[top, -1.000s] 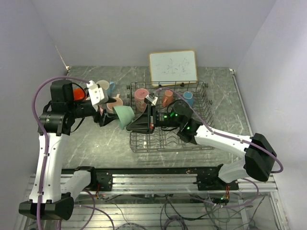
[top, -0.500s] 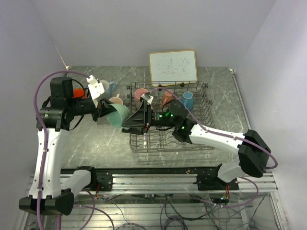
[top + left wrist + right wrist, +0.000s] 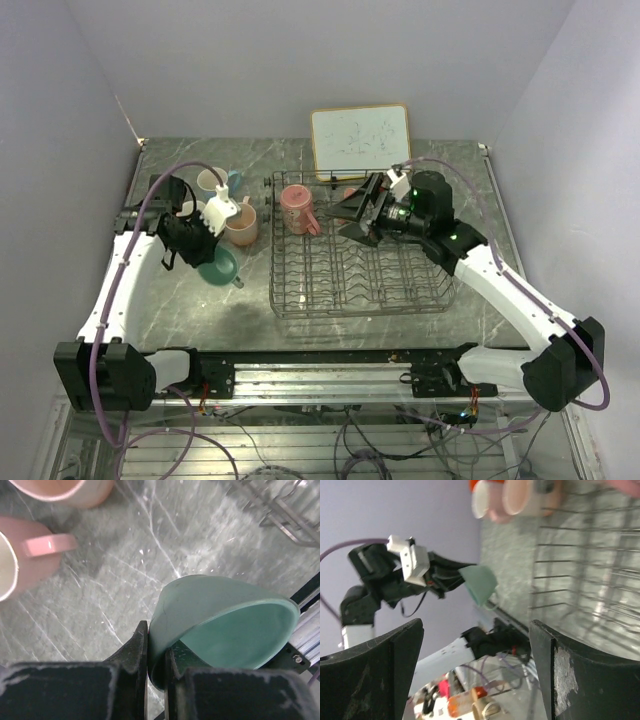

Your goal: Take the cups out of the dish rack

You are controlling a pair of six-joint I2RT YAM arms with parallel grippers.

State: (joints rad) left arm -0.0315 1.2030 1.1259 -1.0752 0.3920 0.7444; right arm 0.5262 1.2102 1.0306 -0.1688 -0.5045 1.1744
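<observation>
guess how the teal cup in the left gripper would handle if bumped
Probably slippery: the teal cup looks glossy and the left gripper pinches only its rim. Likely stiff but chippable, looking ceramic. Laid sideways, its round wall might roll.

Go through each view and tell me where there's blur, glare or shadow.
Top external: sharp and evenly lit, with a soft shadow on the table near the teal cup. Left wrist: white veins, not glare, on the marble; the dish rack in the corner is out of focus. Right wrist: smeared, the cups at the top blurred, the fingers dark silhouettes.
</observation>
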